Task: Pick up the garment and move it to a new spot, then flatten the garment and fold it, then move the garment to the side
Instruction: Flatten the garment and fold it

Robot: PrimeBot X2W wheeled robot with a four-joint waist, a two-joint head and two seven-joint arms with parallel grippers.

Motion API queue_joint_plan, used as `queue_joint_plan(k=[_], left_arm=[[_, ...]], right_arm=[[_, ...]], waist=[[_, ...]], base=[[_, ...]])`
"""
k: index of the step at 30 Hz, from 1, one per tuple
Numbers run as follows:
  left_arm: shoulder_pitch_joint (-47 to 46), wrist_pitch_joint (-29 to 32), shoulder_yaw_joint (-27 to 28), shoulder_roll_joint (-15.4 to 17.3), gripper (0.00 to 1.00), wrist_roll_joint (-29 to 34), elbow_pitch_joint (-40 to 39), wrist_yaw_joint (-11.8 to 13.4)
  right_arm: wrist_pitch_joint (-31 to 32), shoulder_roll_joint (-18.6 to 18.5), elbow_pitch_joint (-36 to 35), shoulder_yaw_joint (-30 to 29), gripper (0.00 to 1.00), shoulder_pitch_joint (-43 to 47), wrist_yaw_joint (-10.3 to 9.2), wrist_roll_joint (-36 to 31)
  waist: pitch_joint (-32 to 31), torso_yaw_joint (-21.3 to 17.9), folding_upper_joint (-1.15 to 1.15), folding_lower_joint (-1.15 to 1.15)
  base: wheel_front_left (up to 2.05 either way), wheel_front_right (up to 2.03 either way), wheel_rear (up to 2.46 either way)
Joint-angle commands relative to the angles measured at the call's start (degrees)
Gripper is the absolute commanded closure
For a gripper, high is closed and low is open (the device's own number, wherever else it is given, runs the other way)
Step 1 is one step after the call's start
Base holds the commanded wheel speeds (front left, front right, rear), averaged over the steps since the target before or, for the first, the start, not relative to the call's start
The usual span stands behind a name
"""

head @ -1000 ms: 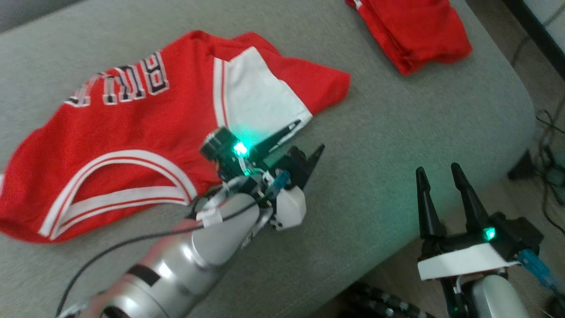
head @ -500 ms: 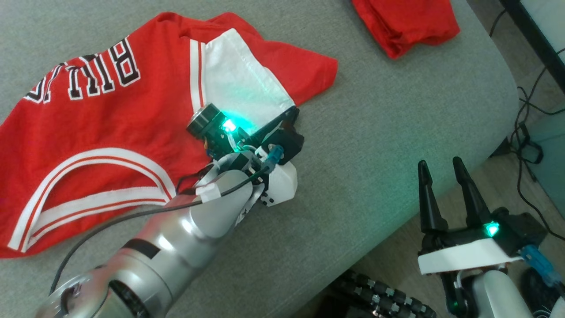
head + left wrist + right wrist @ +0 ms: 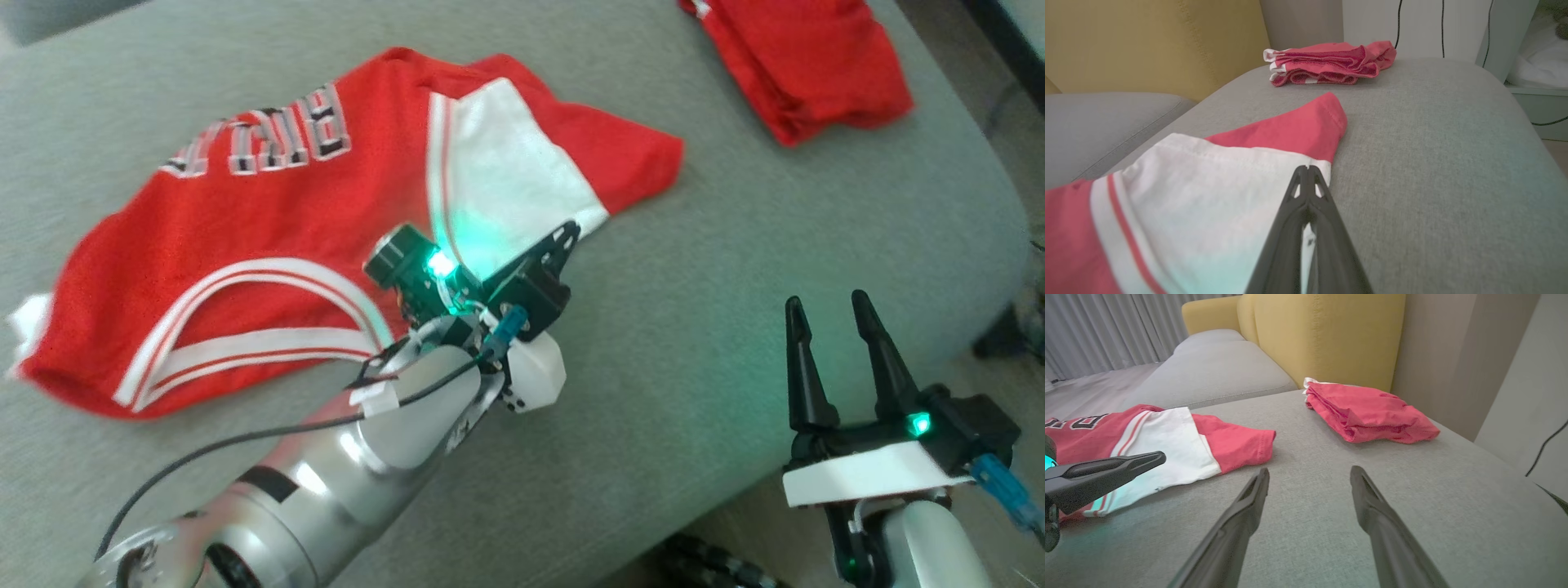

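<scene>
Your left gripper (image 3: 570, 233) has closed since a second ago and now is just above the white corner of the jersey (image 3: 245, 220) on the cushion (image 3: 735, 245). The jersey runs long-ways off to its left; your right gripper (image 3: 834, 320) hangs spread, well apart.

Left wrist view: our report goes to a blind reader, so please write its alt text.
The shut left hand points at the white corner of a red jersey lying on a grey cushion. A folded red garment sits farther back, beside a yellow backrest.
</scene>
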Motion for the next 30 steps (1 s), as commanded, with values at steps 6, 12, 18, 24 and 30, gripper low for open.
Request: queue_joint_plan(k=[6, 12, 18, 24, 30], left_arm=[[-1.56, 0.67, -0.82, 0.02, 0.00, -1.18, -1.21, 1.49], [-2.46, 3.75, -3.55, 0.02, 0.00, -0.51, 1.08, 0.19], [-3.62, 4.12, -4.96, 0.17, 0.00, 1.73, 6.07, 0.78], [-3.50, 0.93, -4.98, 0.11, 1.00, 1.39, 7.54, 1.17], [-1.65, -2.68, -5.10, 0.05, 1.00, 0.51, 4.37, 1.13]], right_arm=[[-0.36, -0.56, -1.72, 1.38, 0.00, -0.39, -0.04, -0.69], [-0.36, -0.56, -1.80, 1.60, 0.00, -0.59, -0.04, -0.38], [-0.36, -0.56, -1.74, 1.94, 0.00, -1.17, -0.04, 0.54], [-0.36, -0.56, -1.51, 1.37, 0.00, -0.84, -0.04, 0.62], [-0.36, -0.56, -1.60, 0.34, 0.00, 0.21, -0.04, -0.38]], waist=[[-2.02, 3.80, 0.00, 0.00], [-0.14, 3.23, 0.00, 0.00], [1.55, 2.07, 0.00, 0.00], [0.87, 2.32, 0.00, 0.00], [-1.74, 5.42, 0.00, 0.00]], base=[[0.00, 0.00, 0.00], [0.00, 0.00, 0.00], [0.00, 0.00, 0.00], [0.00, 0.00, 0.00], [0.00, 0.00, 0.00]])
